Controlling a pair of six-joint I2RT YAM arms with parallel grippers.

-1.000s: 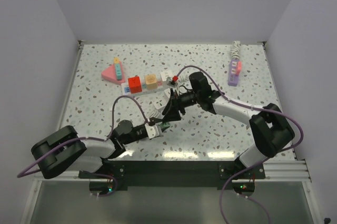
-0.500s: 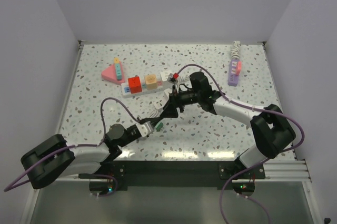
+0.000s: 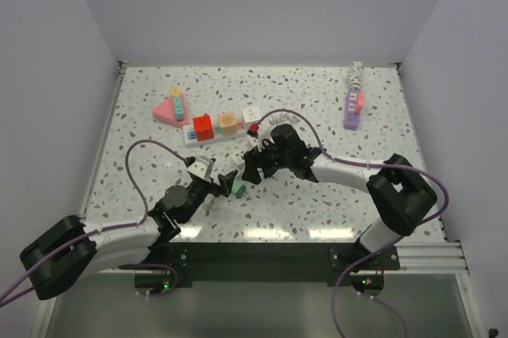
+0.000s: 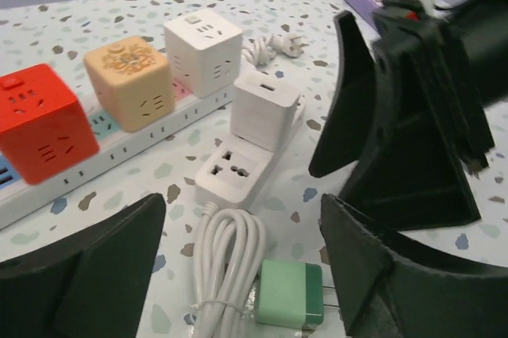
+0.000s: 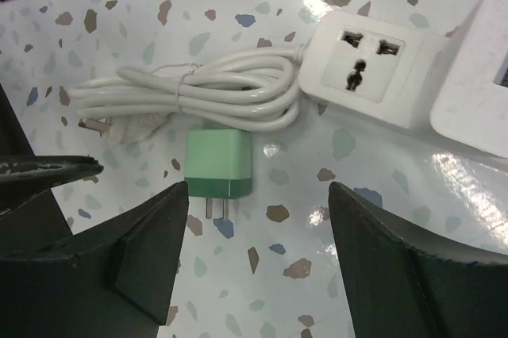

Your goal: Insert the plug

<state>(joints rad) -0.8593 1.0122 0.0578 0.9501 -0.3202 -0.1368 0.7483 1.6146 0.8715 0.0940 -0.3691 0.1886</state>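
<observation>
Speckled surface (image 5: 333, 219), left of centre in right wrist view: green plug (image 5: 218, 165), loose, just beside coiled white cord (image 5: 214, 96). Likely light, rigid, slick; best pinched across flat sides. Left jaws, right jaws released, empty.

- White shell links on the left arm (image 3: 127, 239) and right arm (image 3: 343, 170), joined by bulky black joint housings.
- Purple cables (image 3: 129, 165) looping off both arms.
- Matte black, wedge-shaped left fingers (image 4: 87, 274); right fingers (image 5: 405, 259) alike, with scuffed edges.
- Black bases (image 3: 155, 278) bearing small lit indicators.
</observation>
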